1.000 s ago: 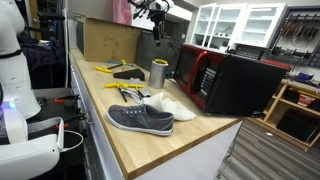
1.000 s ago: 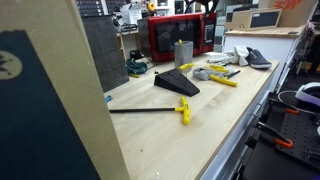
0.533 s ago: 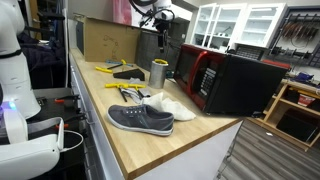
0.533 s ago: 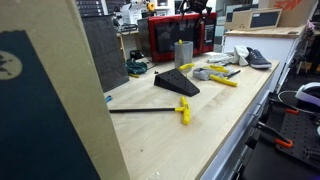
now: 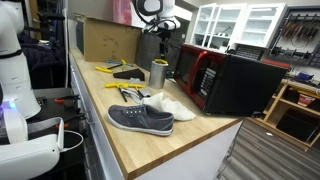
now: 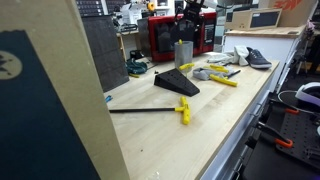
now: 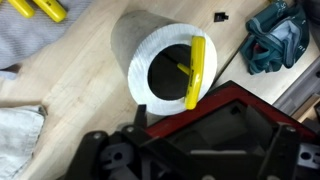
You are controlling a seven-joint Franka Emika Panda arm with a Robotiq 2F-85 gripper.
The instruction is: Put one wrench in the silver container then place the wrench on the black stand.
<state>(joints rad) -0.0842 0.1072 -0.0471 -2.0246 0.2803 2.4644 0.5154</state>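
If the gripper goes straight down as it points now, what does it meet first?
Probably the yellow wrench standing in the silver container below the gripper; depth is unclear.

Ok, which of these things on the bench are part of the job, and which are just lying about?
Job: silver container, yellow-handled wrench standing in it, black stand.
Lying about: grey sneaker, red-fronted microwave, white cloth, spare yellow-handled tools.

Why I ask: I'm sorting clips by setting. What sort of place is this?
Probably a workshop or lab: a wooden workbench, yellow-handled tools lying on it, and what looks like a wall rack of tools.
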